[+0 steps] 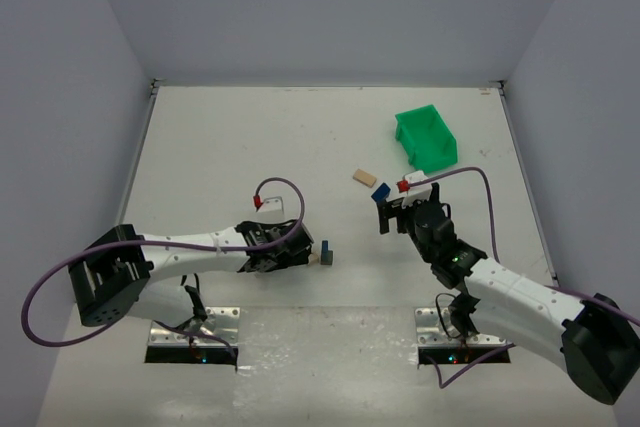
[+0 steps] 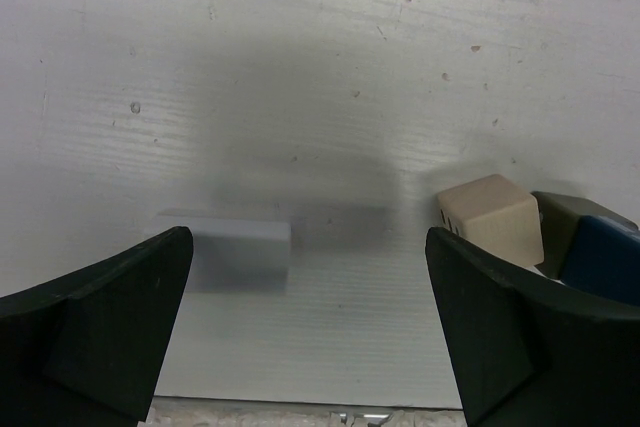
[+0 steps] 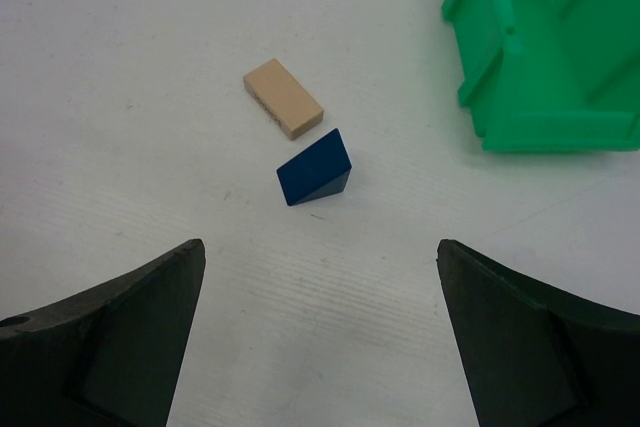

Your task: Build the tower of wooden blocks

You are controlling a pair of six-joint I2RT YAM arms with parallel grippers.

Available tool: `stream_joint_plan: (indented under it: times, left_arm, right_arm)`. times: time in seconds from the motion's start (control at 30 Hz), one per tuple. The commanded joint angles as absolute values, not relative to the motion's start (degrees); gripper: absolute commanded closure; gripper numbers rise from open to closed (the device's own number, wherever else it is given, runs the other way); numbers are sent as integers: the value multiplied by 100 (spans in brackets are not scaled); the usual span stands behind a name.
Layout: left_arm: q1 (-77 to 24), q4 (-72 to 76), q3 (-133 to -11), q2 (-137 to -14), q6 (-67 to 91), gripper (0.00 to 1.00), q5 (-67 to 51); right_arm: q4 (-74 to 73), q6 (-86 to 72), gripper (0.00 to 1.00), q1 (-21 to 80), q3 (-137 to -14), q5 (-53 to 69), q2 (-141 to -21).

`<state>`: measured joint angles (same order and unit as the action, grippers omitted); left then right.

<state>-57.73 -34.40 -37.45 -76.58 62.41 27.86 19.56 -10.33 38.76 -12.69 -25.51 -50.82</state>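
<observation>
Your left gripper hung low over the table with its jaws spread wide, pinching nothing. Ahead of its fingers a pale grey block lay flat on the table, nearer the finger on the left of the wrist view. By the other fingertip sat a tan cube, with a dark grey block and a dark blue piece crowded against its far side. Whether those two rested on one another could not be told from that view. From above, this small cluster sat just beside the left gripper, near the middle of the table's front half.

Your right gripper was likewise fully spread and gripped nothing. In front of it a tan plank lay flat, and a blue wedge lay just beside the plank's near corner. A green bin stood to their right, apart from both. These two pieces lay well apart from the cluster by the left gripper.
</observation>
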Motion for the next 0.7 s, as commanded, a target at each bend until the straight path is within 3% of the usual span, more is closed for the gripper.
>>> stream_joint_plan:
  times: [0.0,0.67]
  left_arm:
    - [-5722,-3279,-3727,-7673,6243,0,2818]
    - [-5599,-2944,-3690,-7815,6136,0,2834]
  right_arm:
    - [2136,-1067,1,3858,-1494,-2689,-5115]
    - [2101,-1081,1,3860,-1519,-2723,-5155]
